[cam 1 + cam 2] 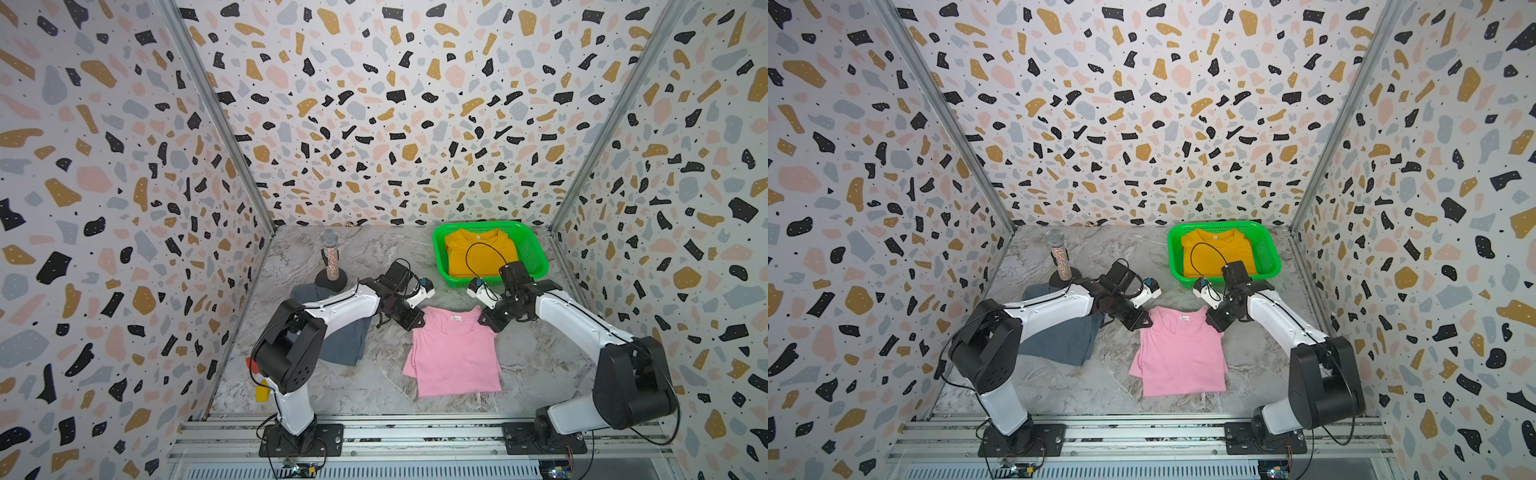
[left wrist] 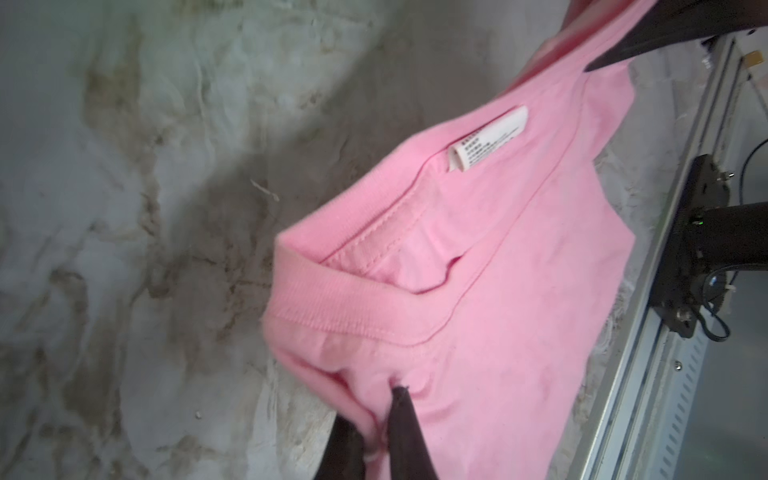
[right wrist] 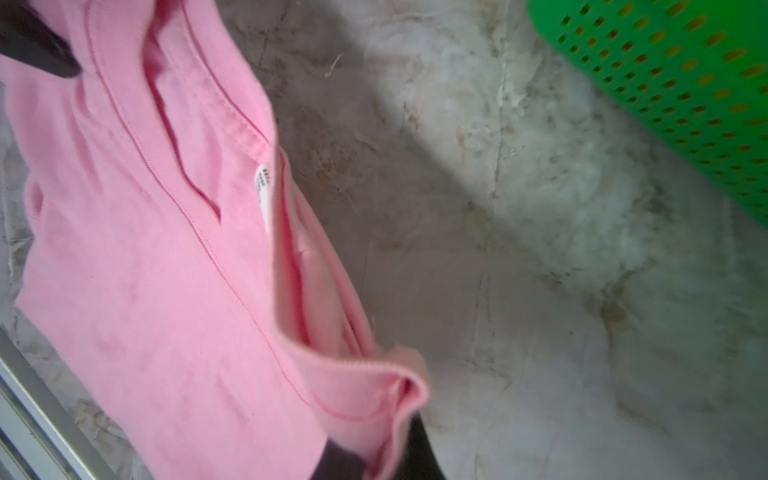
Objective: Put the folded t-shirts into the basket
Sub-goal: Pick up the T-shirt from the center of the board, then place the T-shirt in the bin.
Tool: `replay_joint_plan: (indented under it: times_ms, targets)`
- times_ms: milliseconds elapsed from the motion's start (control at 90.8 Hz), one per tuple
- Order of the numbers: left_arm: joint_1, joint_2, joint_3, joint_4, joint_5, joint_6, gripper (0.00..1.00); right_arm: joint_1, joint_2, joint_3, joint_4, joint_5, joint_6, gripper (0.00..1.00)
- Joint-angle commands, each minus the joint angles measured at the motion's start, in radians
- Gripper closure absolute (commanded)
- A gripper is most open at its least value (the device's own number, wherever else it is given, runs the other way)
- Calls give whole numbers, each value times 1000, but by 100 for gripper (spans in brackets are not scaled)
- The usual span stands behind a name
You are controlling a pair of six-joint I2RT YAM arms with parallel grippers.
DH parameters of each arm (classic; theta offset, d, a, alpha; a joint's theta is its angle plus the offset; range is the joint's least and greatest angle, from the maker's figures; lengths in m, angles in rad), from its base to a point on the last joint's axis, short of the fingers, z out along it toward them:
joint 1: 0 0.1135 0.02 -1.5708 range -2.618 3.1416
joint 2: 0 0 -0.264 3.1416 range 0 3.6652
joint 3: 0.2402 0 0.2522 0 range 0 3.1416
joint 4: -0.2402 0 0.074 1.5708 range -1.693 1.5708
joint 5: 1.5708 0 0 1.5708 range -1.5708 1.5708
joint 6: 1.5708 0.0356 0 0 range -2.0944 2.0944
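- My left claw [image 1: 417, 323] is clamped on the far left shoulder corner of the pink t-shirt [image 1: 455, 353]. In the left wrist view, pink cloth sits pinched between the two dark fingers [image 2: 405, 428].
- My right claw [image 1: 485, 322] is clamped on the far right shoulder corner of the same shirt. The right wrist view shows a fold of cloth squeezed between its fingers [image 3: 419, 449].
- The pink t-shirt lies on the marble table [image 1: 374, 386], a little right of the middle, and it reaches from the claws toward the near side.
- Its collar and white label point to the far side and its hem to the near side, so the long axis runs from near to far.
- The two held corners stand up in small peaks, and the neckline dips between them.
- The green basket [image 1: 536, 253] stands at the far right, just behind my right wrist. A yellow-orange t-shirt [image 1: 478, 253] lies inside it, collar to the far side.
- Between the pink collar and the near wall of the basket I see a band of bare table.
- The grey-blue t-shirt [image 1: 347, 347] lies to the left, partly under my left arm, with a strip of bare table between it and the pink one.
- A microphone on a round stand [image 1: 331, 259] is at the far end of the grey-blue shirt.
- The pink hem lies near the near edge of the table.
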Motion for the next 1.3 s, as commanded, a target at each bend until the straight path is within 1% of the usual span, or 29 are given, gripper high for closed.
replay_joint_plan:
  times_ms: [0, 176, 330, 562, 793, 991, 1288]
  targets:
    - [2, -45, 15, 45, 55, 45, 100, -5, -80, -4, 6, 46, -13, 100]
    - [1, -50, 96, 42, 97, 23, 100, -12, -169, 19, -2, 120, -25, 100]
    - [-14, -37, 182, 42, 102, -4, 100, -24, -214, 60, -26, 177, -29, 100]
    - [-58, -11, 298, 72, 87, -14, 100, -52, -242, 147, -54, 281, -24, 100]
    - [-69, 67, 480, 45, 55, -41, 100, -80, -243, 248, -71, 369, -5, 100]
    - [-69, 194, 690, -36, 19, -57, 100, -107, -190, 344, -69, 428, -14, 100]
    - [-63, 430, 988, -86, -76, -31, 100, -166, 18, 492, 7, 489, -48, 100]
